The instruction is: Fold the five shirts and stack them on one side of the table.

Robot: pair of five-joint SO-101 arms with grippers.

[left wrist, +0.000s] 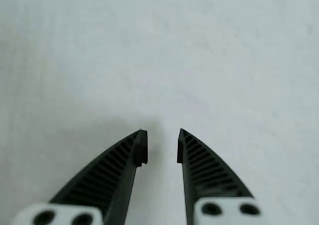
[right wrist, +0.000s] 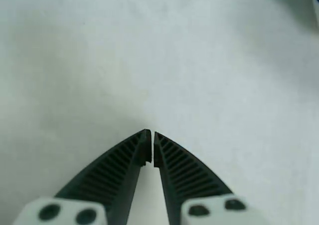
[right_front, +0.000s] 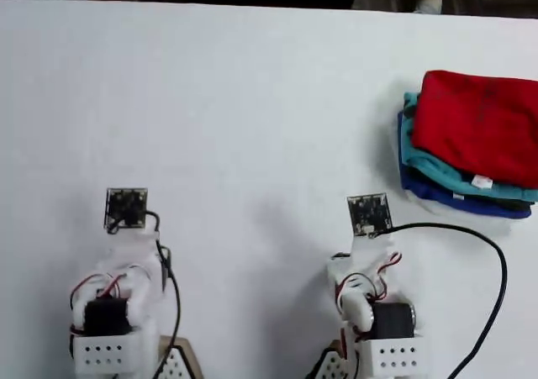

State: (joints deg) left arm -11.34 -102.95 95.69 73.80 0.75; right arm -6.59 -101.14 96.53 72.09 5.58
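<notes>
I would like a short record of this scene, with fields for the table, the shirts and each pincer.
table: white table
shirt stack: shirt stack on the right arm's side, five folded shirts visible
top: red shirt
middle: teal, dark and blue shirts
bottom: white shirt
left pincer: left pincer open, empty, over bare table
right pincer: right pincer shut, empty, over bare table

Legible text: none. One small white label (right_front: 482, 181) on the teal shirt (right_front: 424, 160), right of the right gripper (right wrist: 152, 147); print too small to read.
</notes>
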